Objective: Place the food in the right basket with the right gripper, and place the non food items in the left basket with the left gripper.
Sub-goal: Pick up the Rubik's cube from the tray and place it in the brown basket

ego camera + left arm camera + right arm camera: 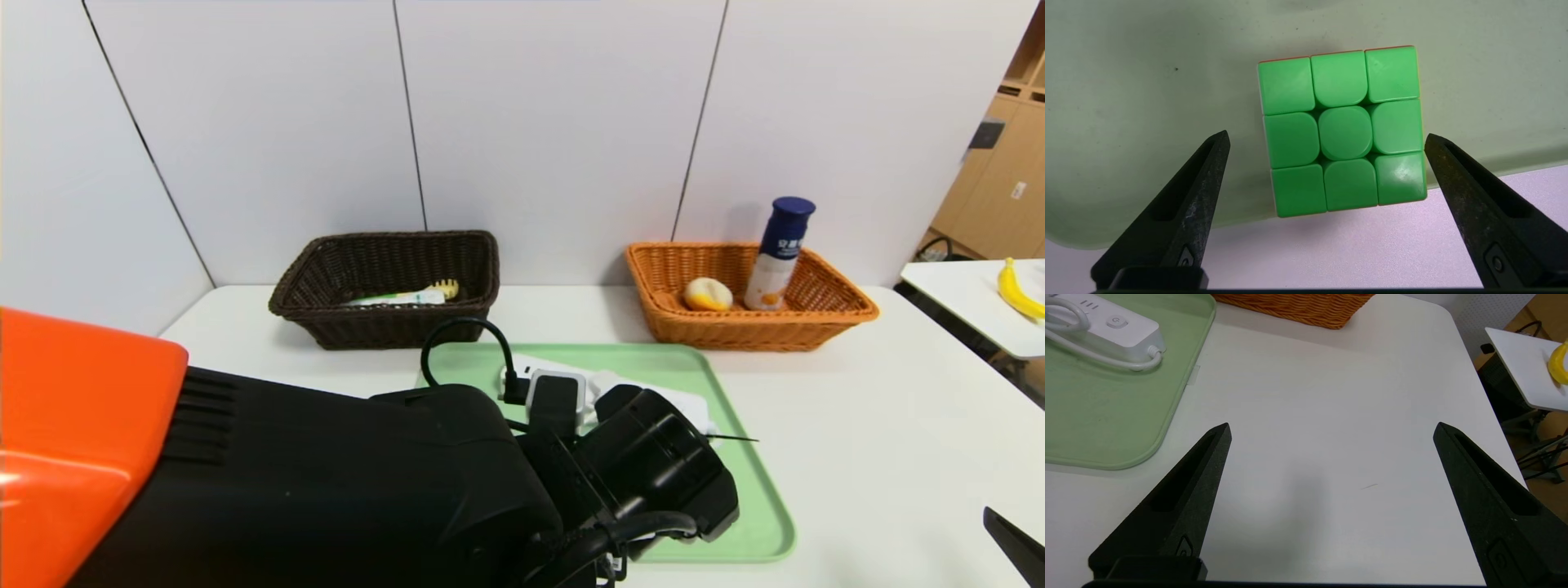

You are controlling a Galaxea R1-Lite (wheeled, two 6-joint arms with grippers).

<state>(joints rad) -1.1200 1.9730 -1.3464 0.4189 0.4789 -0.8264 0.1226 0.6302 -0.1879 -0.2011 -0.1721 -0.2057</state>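
Hovering left pincer [1327,136] over cube [1343,130]

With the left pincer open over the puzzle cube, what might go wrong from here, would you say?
1. The puzzle cube sits at the green tray's rim, so it may tip off as the left pincer closes.
2. The power strip's looped cord lies close by and might snag the arm.
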